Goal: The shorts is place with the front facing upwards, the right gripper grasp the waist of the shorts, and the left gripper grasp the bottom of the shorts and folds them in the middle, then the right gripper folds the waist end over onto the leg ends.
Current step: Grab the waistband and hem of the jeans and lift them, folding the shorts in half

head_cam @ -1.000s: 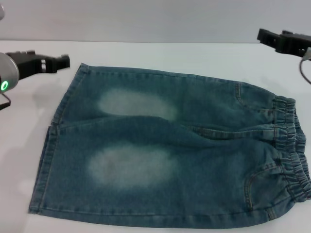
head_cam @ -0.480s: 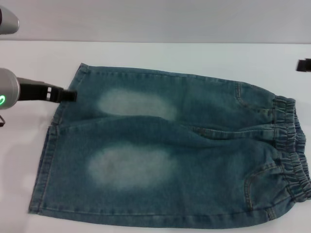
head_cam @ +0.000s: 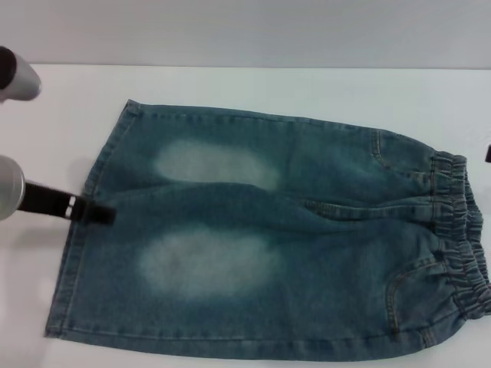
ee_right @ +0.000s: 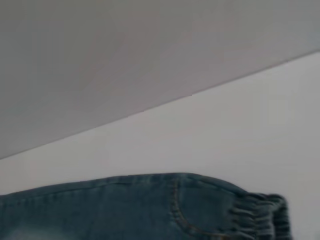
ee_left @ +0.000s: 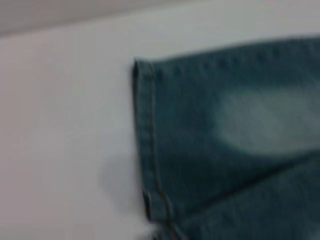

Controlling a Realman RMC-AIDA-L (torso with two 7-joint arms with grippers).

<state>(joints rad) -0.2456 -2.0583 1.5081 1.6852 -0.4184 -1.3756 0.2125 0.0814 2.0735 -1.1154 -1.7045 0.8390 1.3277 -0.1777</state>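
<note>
Blue denim shorts (head_cam: 268, 230) lie flat on the white table (head_cam: 307, 84), front up. The elastic waist (head_cam: 460, 230) is at the right and the leg ends (head_cam: 77, 230) at the left. My left gripper (head_cam: 103, 214) hovers at the left hem, about where the two legs meet. The left wrist view shows the far leg's hem (ee_left: 150, 140) and its corner. Only a dark sliver of my right gripper (head_cam: 488, 153) shows at the right edge, just beyond the far end of the waist. The right wrist view shows the shorts' far edge (ee_right: 150, 205) and the waistband (ee_right: 260, 215).
White tabletop surrounds the shorts, with a bare strip to the left (head_cam: 38, 268) and along the back. A grey wall (head_cam: 245, 31) rises behind the table's far edge.
My left gripper has moved from beyond the far left corner of the shorts toward me along the hem to its middle. My right gripper has slid right and toward me, almost out of view.
</note>
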